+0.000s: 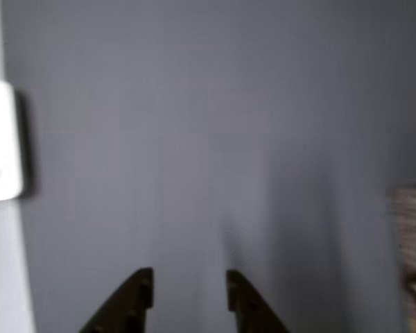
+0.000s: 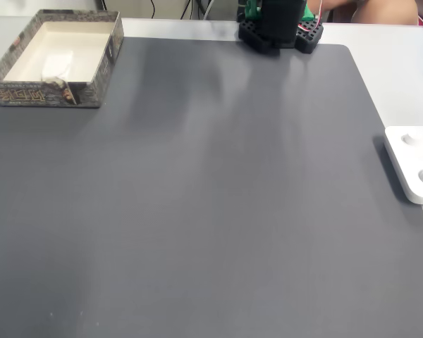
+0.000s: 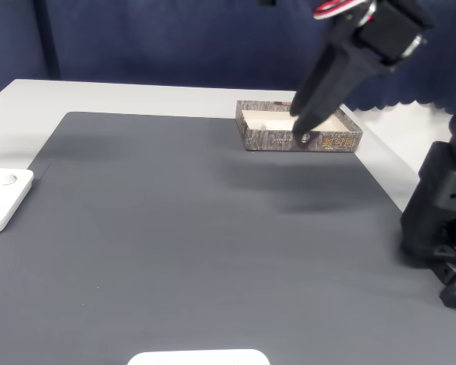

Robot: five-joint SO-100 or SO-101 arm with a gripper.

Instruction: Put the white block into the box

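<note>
The white block (image 2: 56,64) lies inside the box (image 2: 42,94), on its pale cream floor at the mat's far left corner in a fixed view. In a fixed view from the other side, the box (image 3: 273,141) sits at the back and my gripper (image 3: 300,134) hangs tilted down in the air, its tips overlapping the box's front wall. The other view is blurred; my gripper (image 1: 189,279) is open there, two black fingertips (image 1: 140,284) apart over bare grey mat with nothing between them. A blurred edge of the box (image 1: 412,236) shows at the right.
A flat white rounded device (image 2: 416,165) lies at the mat's right edge, also seen as the device (image 3: 0,198) and the device (image 1: 0,142). The arm's black base (image 2: 275,24) stands at the mat's far edge. Another flat white thing (image 3: 197,357) sits at the near edge.
</note>
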